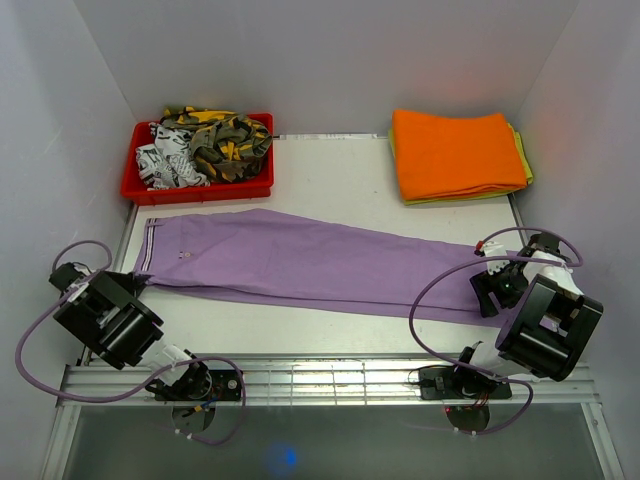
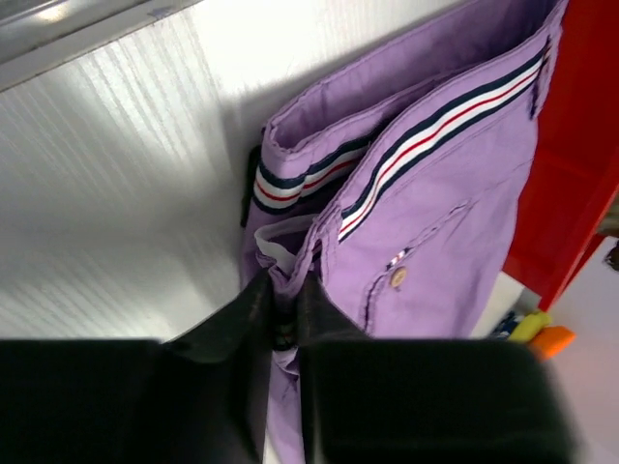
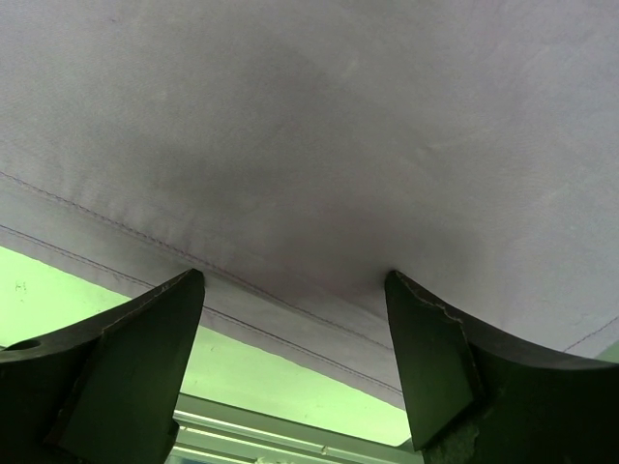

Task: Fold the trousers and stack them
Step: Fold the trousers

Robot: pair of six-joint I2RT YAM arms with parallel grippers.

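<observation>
**Top external view: trousers [image 1: 300, 265] laid full length across the table [image 1: 340, 175], one arm at each end**

The lilac trousers lie flat and slightly slanted. Their striped waistband is at the left, just in front of a red bin [image 1: 195, 188] of patterned garments. The leg hems reach the right edge of the table, near a stack of orange cloths [image 1: 455, 155].

In the left wrist view, the left gripper [image 2: 285, 290] has its two dark fingers [image 2: 242, 319] drawn almost together. A fold of waist fabric is pinched between them at the near corner of the waistband, beside a pocket button [image 2: 397, 277].

In the right wrist view, the right gripper [image 3: 295, 285] has its fingers spread wide, one on each side of the stitched hem, and holds nothing.

The step in hand looks like taking hold of both ends for the first fold. To do it well, the left pinch should take in every layer of the waistband, not only the top lip, because thin cloth slips out easily. The right gripper should settle onto the hem and catch both legs before it presses shut. Lifting the two ends evenly, with light tension, should keep the middle from sagging or twisting as one end is carried over the other.
</observation>
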